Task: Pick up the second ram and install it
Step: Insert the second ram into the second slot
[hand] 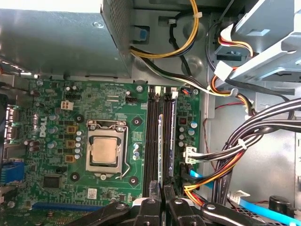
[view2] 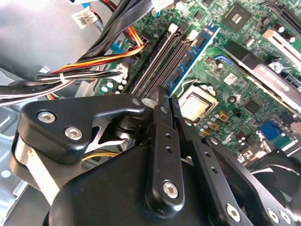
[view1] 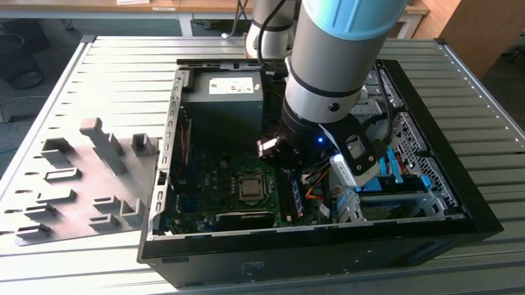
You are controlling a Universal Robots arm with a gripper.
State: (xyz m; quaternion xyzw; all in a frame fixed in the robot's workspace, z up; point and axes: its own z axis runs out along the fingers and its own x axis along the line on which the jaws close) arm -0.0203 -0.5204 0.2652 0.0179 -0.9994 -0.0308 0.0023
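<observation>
A blue-green ram stick with dark chips (view2: 195,52), which I take for the second ram, is held in my gripper over the black slot rails (view2: 157,59). In the first wrist view its thin edge (hand: 161,141) runs straight toward my fingers. In the exterior view it lies low in the case (view1: 297,198), under the arm (view1: 328,74). My gripper (view2: 169,96) grips the stick. Its two black fingers (hand: 150,205) are pressed together, and the stick is held between them.
The CPU (hand: 104,150) sits beside the slots. Cable bundles (hand: 244,141) crowd the other side, and the grey power supply (view1: 221,92) lies beyond. The case wall (view1: 328,236) rings the board. A grey holder plate with upright blocks (view1: 74,190) lies at the exterior view's left.
</observation>
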